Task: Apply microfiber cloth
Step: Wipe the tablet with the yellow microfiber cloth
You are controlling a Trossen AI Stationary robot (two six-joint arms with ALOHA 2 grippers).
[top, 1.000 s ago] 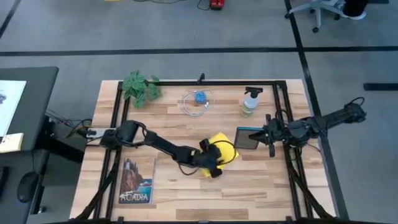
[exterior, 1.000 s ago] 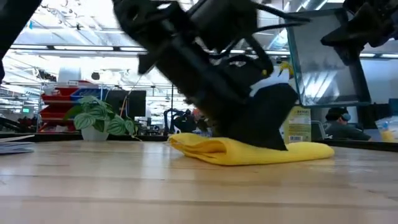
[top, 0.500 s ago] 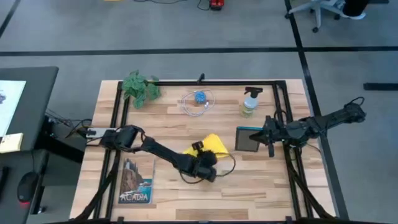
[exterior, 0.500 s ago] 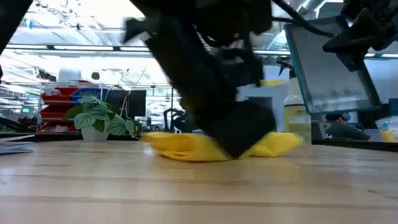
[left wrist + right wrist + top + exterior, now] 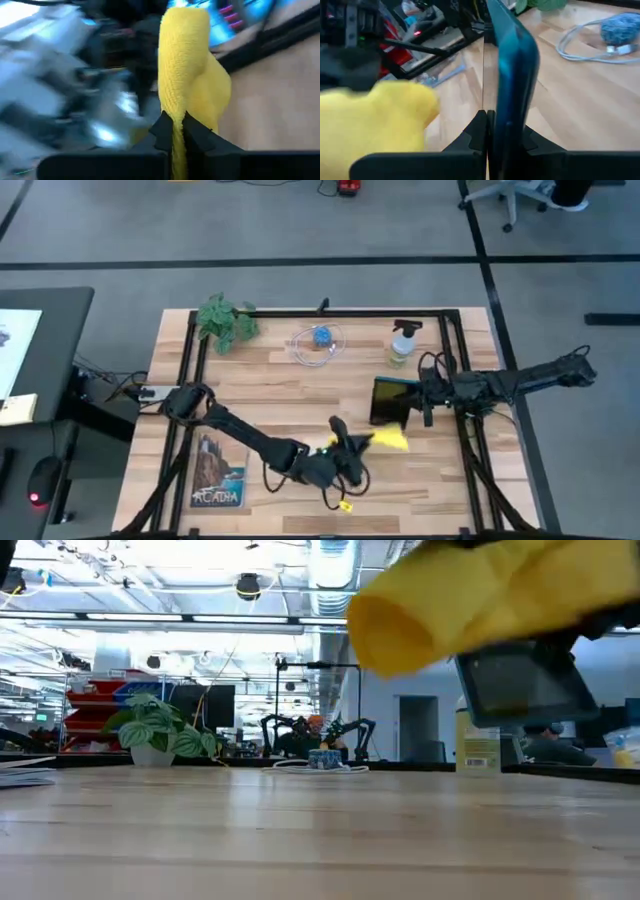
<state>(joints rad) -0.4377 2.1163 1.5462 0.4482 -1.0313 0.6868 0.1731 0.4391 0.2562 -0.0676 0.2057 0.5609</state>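
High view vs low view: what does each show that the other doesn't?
Only the high view shows both grippers: the left gripper shut on the bright yellow microfiber cloth, the right gripper shut on the dark rectangular tablet, plus a picture book. Only the low view shows the cloth lifted clear of the wooden table. Both show cloth, tablet, leafy green plant, clear spray bottle.

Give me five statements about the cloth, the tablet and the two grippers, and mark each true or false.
1. The left gripper is shut on the cloth. True.
2. The cloth lies flat on the table. False: the low view shows it lifted clear of the wood.
3. The right gripper holds the tablet by its edge. True.
4. The tablet lies flat beside the magazine. False: it is held up on edge near the spray bottle.
5. The plant stands at the table's near right corner. False: it is at the far left corner.
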